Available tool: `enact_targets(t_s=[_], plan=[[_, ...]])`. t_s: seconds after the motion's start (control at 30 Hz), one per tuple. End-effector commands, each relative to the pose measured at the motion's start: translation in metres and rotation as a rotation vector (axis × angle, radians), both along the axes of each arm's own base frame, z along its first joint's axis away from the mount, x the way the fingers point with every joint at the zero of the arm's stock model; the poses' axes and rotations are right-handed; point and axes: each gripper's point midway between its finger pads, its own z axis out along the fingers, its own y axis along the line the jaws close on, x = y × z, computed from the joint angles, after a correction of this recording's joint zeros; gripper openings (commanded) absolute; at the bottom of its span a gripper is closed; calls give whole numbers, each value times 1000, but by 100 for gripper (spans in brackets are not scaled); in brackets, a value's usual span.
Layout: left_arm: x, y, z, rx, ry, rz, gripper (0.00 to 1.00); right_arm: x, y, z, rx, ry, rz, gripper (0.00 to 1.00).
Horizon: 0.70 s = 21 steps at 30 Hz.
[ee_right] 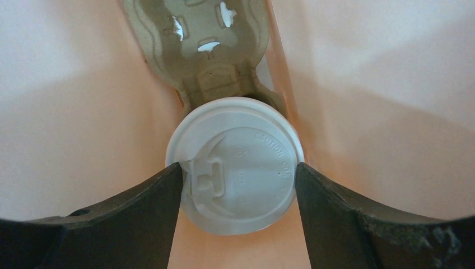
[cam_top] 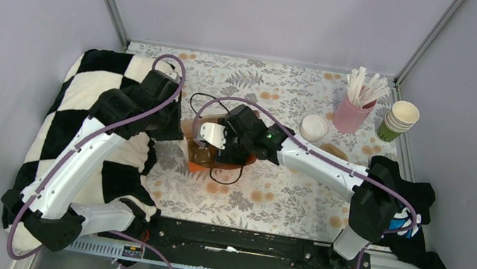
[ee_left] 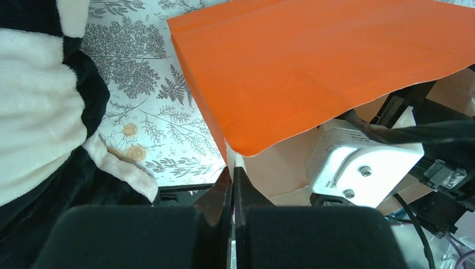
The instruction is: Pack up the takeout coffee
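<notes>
right claw (ee_right: 238,174) | clasps takeout coffee (ee_right: 249,148) | pulp carrier (ee_right: 204,50) behind | inside bag (ee_right: 67,112)

checkered blanket (cam_top: 98,78) left | pink stirrer holder (cam_top: 351,116) beside green cup stack (cam_top: 399,121) | orange bag (ee_left: 313,67)

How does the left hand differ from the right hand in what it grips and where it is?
The left hand, nearly closed, pinches the edge of the orange bag; the right hand, spread wide, clasps the takeout coffee. The left hand is at the bag's mouth; the right hand reaches deep inside it. Both hold something.
</notes>
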Motion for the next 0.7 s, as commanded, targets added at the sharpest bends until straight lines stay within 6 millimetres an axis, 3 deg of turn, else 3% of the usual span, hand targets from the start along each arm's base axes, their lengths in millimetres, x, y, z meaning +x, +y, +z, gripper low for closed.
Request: enact_targets(t_s=[0.0,0.13,0.5,0.67], plan=[[12,4,14,18,-61,14,0,-10,-35,-41,-185,109,-47,78],[16,2,15,26,-62,10,0,-8,-36,-46,-217,111,-39,78],[21,2,14,55,-70,-17,0,0,-29,-21,-262,108,-42,79],[22,5,14,71,-84,-23,0,-2,-45,-33,-365,114,-44,80]])
